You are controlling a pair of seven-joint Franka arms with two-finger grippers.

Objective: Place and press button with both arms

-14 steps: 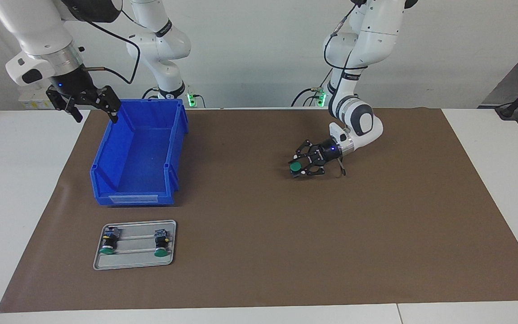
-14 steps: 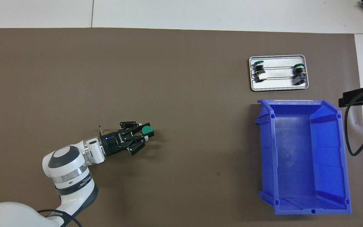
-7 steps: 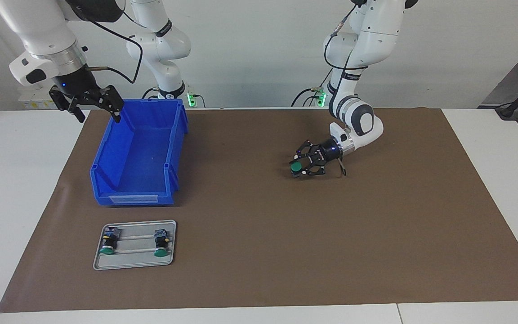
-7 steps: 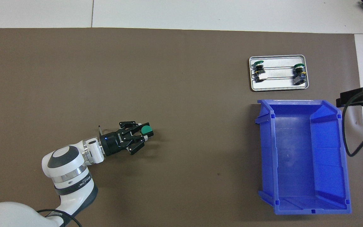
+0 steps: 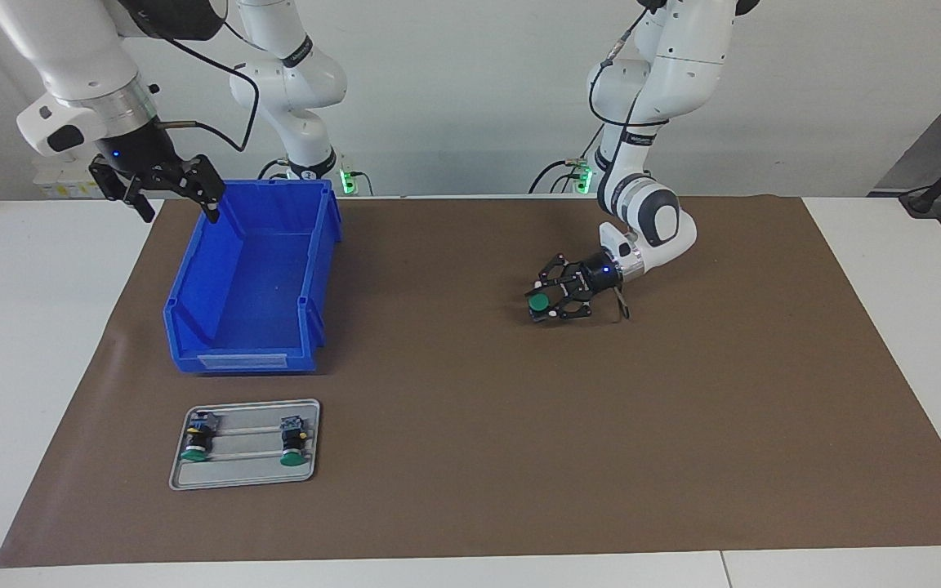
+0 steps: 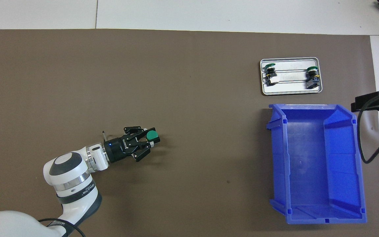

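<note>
Movement since a second ago is slight: your right gripper (image 5: 167, 189) has held still over the corner of the blue bin (image 5: 251, 282) nearest the robots and now hangs level with that rim, fingers spread wide and holding nothing. Your left gripper (image 5: 550, 300) has barely shifted; it stays low over the brown mat (image 5: 683, 425), toward the left arm's end of the table, with the button (image 5: 537, 303) between its fingers, green cap up. Whether that grip is slackening you cannot tell from these views.

Judgement: the button appears set down or nearly so, and the press is not yet done.

Pose: the left arm is folded down, wrist nearly level with the mat, the gripper pointing toward the right arm's end. The right arm waits upright over the bin. Two spare buttons (image 5: 246, 441) lie in the metal tray (image 5: 185, 478), untouched.
</note>
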